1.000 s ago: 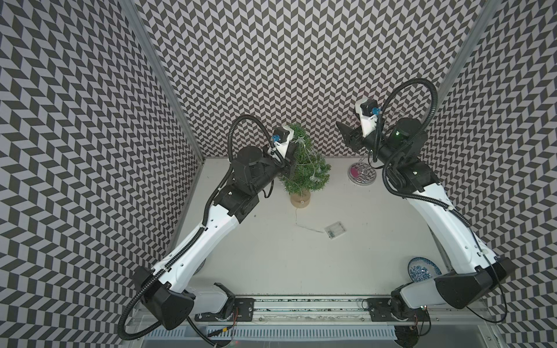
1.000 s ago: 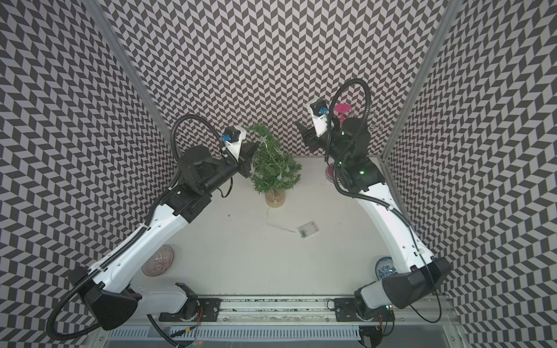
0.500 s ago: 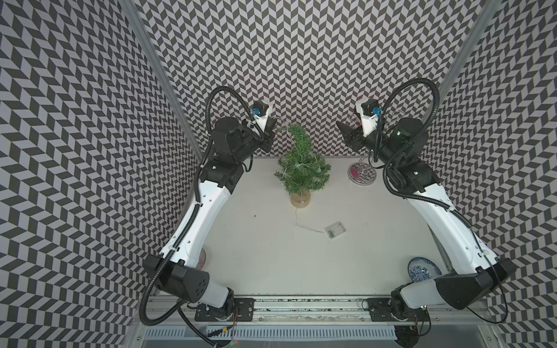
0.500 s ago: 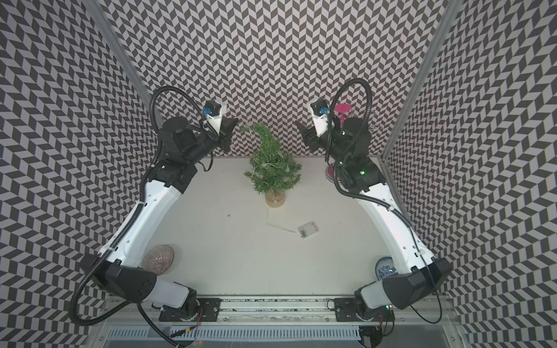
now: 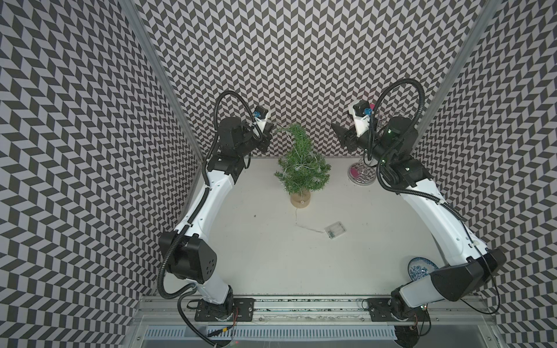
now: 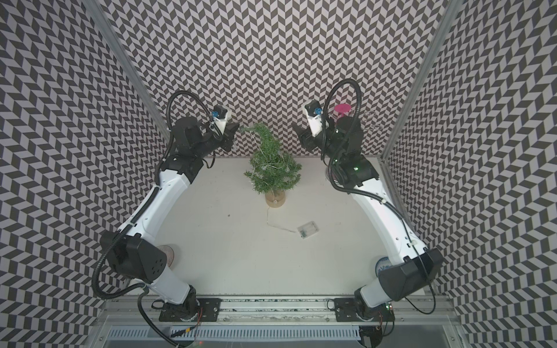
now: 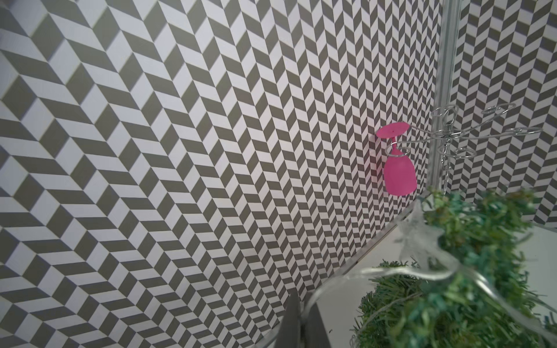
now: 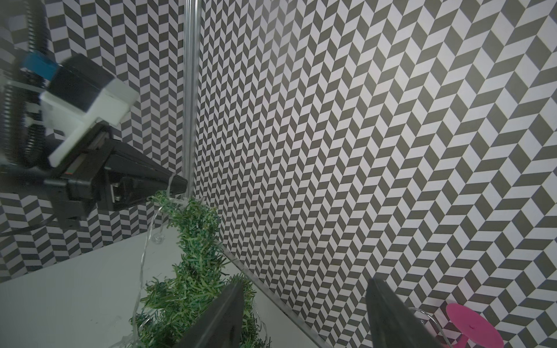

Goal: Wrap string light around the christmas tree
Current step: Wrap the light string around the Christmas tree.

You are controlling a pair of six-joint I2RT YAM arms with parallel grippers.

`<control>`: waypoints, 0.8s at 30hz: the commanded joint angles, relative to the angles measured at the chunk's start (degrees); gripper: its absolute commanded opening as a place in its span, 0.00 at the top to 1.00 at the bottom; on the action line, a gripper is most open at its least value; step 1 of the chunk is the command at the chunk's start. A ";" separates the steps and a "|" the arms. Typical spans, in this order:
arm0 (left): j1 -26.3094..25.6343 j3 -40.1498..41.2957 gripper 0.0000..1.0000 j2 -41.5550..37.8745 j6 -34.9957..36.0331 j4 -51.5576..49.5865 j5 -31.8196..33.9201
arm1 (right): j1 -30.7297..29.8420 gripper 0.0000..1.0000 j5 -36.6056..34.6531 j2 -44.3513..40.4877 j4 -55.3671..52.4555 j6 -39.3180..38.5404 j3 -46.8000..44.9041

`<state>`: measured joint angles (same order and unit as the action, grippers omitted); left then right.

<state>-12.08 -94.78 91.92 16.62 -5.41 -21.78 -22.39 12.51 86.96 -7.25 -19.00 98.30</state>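
The left claw (image 7: 303, 301) is pinched closed on the thin wire of the string light (image 5: 301, 164), held just beside the bent tip of the christmas tree (image 5: 301, 174), on the tree's left-arm side. In the right wrist view the wire drops from this claw's tip (image 8: 180, 183) down into the branches. From the grip the wire curves past a clear star (image 7: 422, 238) lying against the tree's tip, then loops around the green boughs with small clear bulbs showing among them in both top views. Below the tree's tan base (image 5: 300, 199) the wire trails across the bench (image 5: 256, 256) to the clear battery box (image 5: 335, 238), which lies flat near the tree but apart from its base, on the side toward the arms' mounts. The right claw (image 5: 339, 134) hangs on the opposite side of the tree at about tip height, its fingers (image 8: 229, 313) spread with nothing between them, clear of the branches. Beyond it, farther from the tree, a chrome rack (image 7: 446, 132) stands at the back of the bench with a pink glass (image 7: 399, 177) hanging upside down from it.
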 commanded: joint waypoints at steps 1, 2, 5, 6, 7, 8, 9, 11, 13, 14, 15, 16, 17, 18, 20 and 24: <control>2.05 2.50 1.00 -3.49 -1.38 6.72 -0.80 | -0.28 0.33 0.92 0.49 3.18 -0.09 1.15; 2.74 1.70 1.00 -2.97 -1.71 5.84 -1.51 | -0.28 0.33 1.11 0.62 3.15 0.00 1.22; 4.13 -3.20 1.00 0.49 -1.19 1.01 -4.36 | -0.31 0.33 1.29 0.62 3.22 0.21 1.21; 4.29 -4.73 1.00 1.77 -1.26 0.23 -4.78 | -0.34 0.33 1.20 0.64 3.16 0.15 1.27; 4.40 -5.98 1.00 2.81 -1.38 -0.40 -5.47 | -0.33 0.33 1.12 0.66 3.12 -0.04 1.18; 4.43 -6.77 1.00 3.28 -2.26 -0.58 -5.62 | -0.28 0.33 0.97 0.56 3.11 -0.11 1.10; 4.38 -6.46 1.00 3.58 -2.81 0.10 -6.71 | -0.33 0.33 0.85 0.56 3.11 -0.22 0.93; 4.38 -4.72 1.00 3.67 -2.97 2.04 -6.65 | -0.28 0.33 0.85 0.72 2.87 -0.59 1.02; 4.90 -4.83 1.00 4.92 -3.07 1.85 -6.39 | -0.28 0.33 0.97 0.96 2.61 -0.51 1.23; 5.23 -5.92 1.00 5.94 -2.77 0.70 -6.75 | -0.31 0.33 1.09 1.06 2.51 -0.59 1.23; 5.46 -7.50 1.00 7.28 -2.29 -0.69 -7.44 | -0.33 0.33 1.03 1.08 2.47 -0.59 1.22; 5.46 -9.07 1.00 8.50 -1.51 -1.69 -8.00 | -0.28 0.33 0.95 1.05 2.43 -0.75 1.19; 5.29 -10.50 1.00 9.62 -0.77 -2.28 -8.35 | -0.31 0.33 0.90 1.05 2.29 -0.93 1.14; 5.26 -12.00 1.00 10.83 -0.61 -2.37 -8.52 | -0.28 0.33 0.78 1.06 2.12 -1.11 1.10; 5.14 -15.65 1.00 13.48 -0.55 -2.74 -9.07 | -0.28 0.33 0.76 0.78 1.89 -1.34 0.77; 5.19 -22.37 1.00 18.85 -0.96 -4.06 -10.65 | -0.28 0.33 0.25 -0.14 1.53 -2.42 -0.29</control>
<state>-7.18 -114.32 109.60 14.94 -8.01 -29.87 -22.39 12.86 87.42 -7.31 -20.08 98.30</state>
